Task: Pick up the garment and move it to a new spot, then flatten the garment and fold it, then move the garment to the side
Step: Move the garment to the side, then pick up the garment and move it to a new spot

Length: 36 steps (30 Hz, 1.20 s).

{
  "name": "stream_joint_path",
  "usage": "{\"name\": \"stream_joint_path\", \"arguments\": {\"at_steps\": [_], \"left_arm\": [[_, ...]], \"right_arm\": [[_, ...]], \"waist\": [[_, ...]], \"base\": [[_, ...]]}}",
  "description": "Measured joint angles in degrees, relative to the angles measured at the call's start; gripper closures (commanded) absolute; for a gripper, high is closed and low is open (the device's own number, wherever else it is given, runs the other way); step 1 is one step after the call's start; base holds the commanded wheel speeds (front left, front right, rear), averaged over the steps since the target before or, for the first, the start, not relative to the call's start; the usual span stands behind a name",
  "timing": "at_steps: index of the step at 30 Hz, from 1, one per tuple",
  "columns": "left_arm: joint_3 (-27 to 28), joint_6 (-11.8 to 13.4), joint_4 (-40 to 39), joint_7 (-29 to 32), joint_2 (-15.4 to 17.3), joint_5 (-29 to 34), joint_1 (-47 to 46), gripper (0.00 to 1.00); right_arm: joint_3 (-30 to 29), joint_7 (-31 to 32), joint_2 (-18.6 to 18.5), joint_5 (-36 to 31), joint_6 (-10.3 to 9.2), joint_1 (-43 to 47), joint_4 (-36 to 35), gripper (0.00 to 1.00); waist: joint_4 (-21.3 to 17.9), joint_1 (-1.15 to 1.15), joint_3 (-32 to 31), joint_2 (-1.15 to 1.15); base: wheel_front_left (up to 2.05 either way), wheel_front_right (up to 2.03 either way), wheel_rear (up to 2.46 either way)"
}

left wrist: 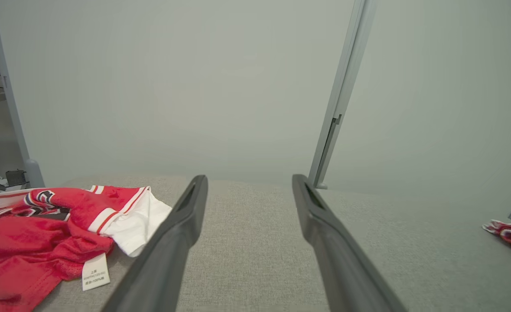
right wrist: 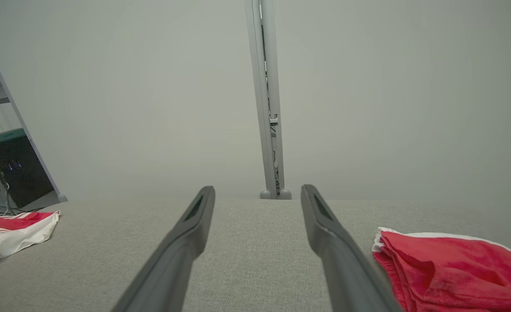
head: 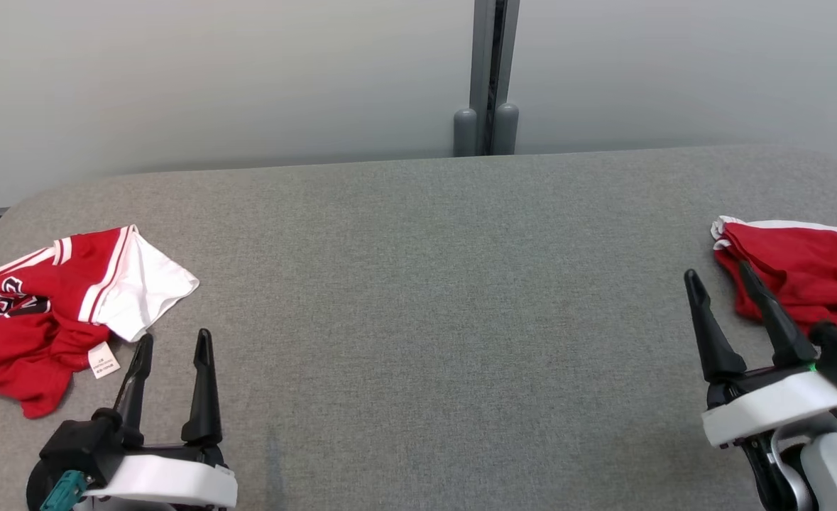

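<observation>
Left gripper [head: 175, 335] and right gripper [head: 716, 270], head view: both stood wide open and empty, fingers pointing up the view. They sat at the near corners of the grey padded table [head: 418, 284], which left its middle as working space. A crumpled jersey [head: 49, 312], red with white trim and dark lettering, lay heaped at the table's left edge, just left of the left gripper and apart from it, its care label [head: 104, 360] turned outward. A folded garment [head: 801, 273], red with a white edge, lay at the right edge. One right finger overlapped it in this view, but contact could not be told. Judged from its disorder, the crumpled jersey was the piece to be picked up, and no step had begun on it.

Left wrist view: the left gripper [left wrist: 249, 178] held its jaws spread, with bare table [left wrist: 246, 242] between them. The crumpled jersey [left wrist: 43, 225] lay left of the left finger, the care label [left wrist: 95, 272] nearest. A sideways reach would probably be needed to bring cloth between the jaws.

Right wrist view: the right gripper [right wrist: 257, 188] likewise gaped over bare table [right wrist: 255, 242]. The folded garment [right wrist: 446, 268] lay just right of its right finger, neatly stacked and seemingly finished. The crumpled jersey [right wrist: 12, 232] lay well apart at the far left.
</observation>
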Motion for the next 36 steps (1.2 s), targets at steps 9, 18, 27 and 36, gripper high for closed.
{"name": "stream_joint_path", "arguments": {"at_steps": [9, 18, 27, 36], "left_arm": [[0.27, -0.11, 0.31, 0.0, -1.53, 1.99, 2.3, 0.0], [0.98, -0.49, 0.0, 0.0, -2.34, 3.52, 2.77, 0.0], [0.98, -0.88, 0.01, 0.0, -3.01, 4.7, 2.97, 0.0], [1.09, -1.12, 0.02, 0.0, -3.16, 5.54, 3.18, 0.0]], "right_arm": [[-5.24, 0.0, 5.64, -6.8, 0.0, 9.25, -4.78, 0.0], [-5.47, 0.0, 6.88, -9.61, 0.0, 9.49, -5.58, 0.0], [-5.43, 0.0, 7.64, -10.29, 0.0, 9.61, -4.63, 0.0], [-5.55, 0.0, 7.88, -10.39, 0.0, 9.82, -4.48, 0.0]], "waist": [[0.86, 0.0, -1.15, 0.0], [1.12, 0.0, -1.09, 0.0], [1.09, 0.0, -1.92, 0.0], [1.1, 0.0, -1.72, 0.0]], "base": [[0.0, 0.0, 0.0], [0.0, 0.0, 0.0], [0.0, 0.0, 0.0], [0.0, 0.0, 0.0]]}}
